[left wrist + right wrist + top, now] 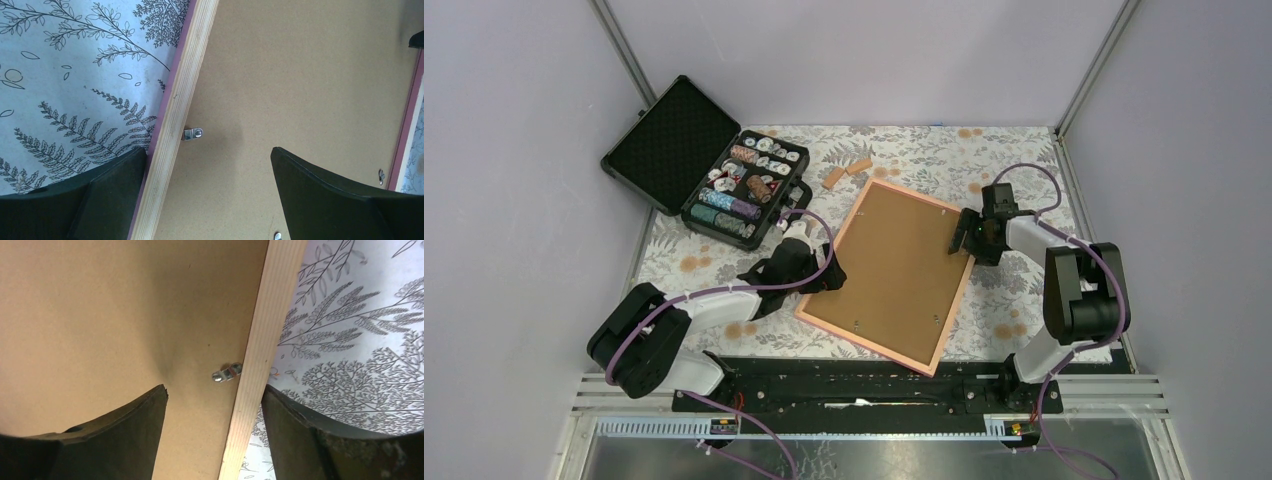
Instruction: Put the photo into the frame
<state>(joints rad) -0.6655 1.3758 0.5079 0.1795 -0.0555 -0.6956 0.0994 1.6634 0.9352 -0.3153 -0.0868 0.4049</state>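
Observation:
The frame (864, 346), pinkish-orange wood, lies face down and tilted in the middle of the table, with a plain brown board (899, 265) filling its back. The photo is hidden. My left gripper (829, 280) is open and straddles the frame's left rail (172, 125), one finger (100, 200) over the cloth and the other over the board (300, 75). My right gripper (961, 240) is open and straddles the right rail (265, 330) the same way. Its gripper midpoint (214, 395) is over the board (100, 300). Small metal clips (192, 134) (227, 372) sit at the rails.
An open black case (669, 140) with poker chips stands at the back left. Two small wooden blocks (846, 172) lie just behind the frame's far corner. A floral tablecloth (1024, 160) covers the table, with grey walls around it.

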